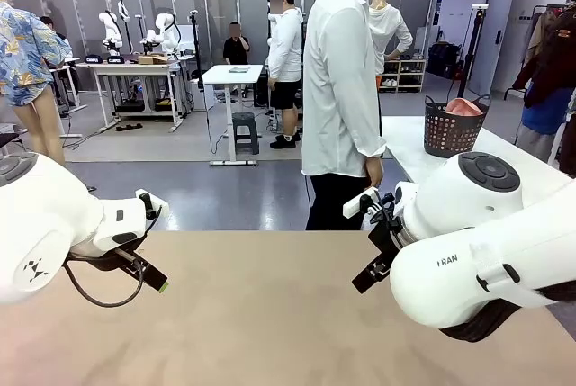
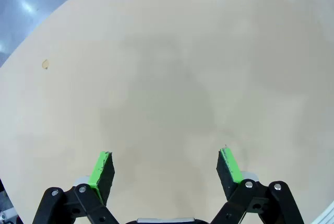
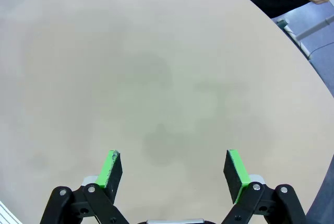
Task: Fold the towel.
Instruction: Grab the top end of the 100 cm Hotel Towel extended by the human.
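finding: left gripper (image 2: pixel 166 164) and right gripper (image 3: pixel 175 169) hover over the table (image 1: pixel 270 314), jaws wide apart, nothing held. a salmon-pink cloth, likely the towel (image 1: pixel 463 107), sits in the basket (image 1: pixel 447 139) at 2 o'clock, well apart from both. the person (image 1: pixel 337 89) stands at 12 o'clock. recommendation: wait until the towel lies flat before you, then pinch matching corners together.

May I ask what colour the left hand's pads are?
Bright green pads; clearest in left wrist view.
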`<state>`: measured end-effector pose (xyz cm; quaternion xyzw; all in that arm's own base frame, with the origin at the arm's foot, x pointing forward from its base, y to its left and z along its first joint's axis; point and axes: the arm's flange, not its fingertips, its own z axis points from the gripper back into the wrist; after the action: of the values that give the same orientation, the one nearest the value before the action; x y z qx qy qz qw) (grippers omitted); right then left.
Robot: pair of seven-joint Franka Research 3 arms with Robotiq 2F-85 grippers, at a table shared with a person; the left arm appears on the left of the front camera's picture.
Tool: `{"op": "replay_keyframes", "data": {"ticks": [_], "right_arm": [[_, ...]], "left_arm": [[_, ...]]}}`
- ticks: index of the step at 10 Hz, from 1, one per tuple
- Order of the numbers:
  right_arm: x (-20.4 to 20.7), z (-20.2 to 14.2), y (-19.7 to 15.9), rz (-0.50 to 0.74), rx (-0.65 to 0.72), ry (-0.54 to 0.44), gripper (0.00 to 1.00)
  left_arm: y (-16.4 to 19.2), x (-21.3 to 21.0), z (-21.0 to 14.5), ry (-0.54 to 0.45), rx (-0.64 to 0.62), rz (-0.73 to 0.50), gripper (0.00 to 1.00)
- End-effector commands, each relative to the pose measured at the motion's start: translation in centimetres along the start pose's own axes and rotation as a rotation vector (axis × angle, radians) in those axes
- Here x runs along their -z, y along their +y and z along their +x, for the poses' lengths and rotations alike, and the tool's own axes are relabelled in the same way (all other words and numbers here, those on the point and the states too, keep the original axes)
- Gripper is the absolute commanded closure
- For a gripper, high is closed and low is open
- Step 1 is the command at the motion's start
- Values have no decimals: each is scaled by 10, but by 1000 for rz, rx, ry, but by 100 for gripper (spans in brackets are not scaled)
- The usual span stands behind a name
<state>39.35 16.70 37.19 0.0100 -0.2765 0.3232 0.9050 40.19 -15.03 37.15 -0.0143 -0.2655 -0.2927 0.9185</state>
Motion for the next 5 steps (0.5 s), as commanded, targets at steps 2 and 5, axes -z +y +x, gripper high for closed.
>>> {"op": "replay_keyframes", "data": {"ticks": [2,5], "right_arm": [[-51,40,-18,71,54,-53,0],[-118,58,-64,264,179,-53,0]], "left_arm": [[14,-55,28,-28,-7,2,0],[65,-131,37,0,-172,-248,0]]}}
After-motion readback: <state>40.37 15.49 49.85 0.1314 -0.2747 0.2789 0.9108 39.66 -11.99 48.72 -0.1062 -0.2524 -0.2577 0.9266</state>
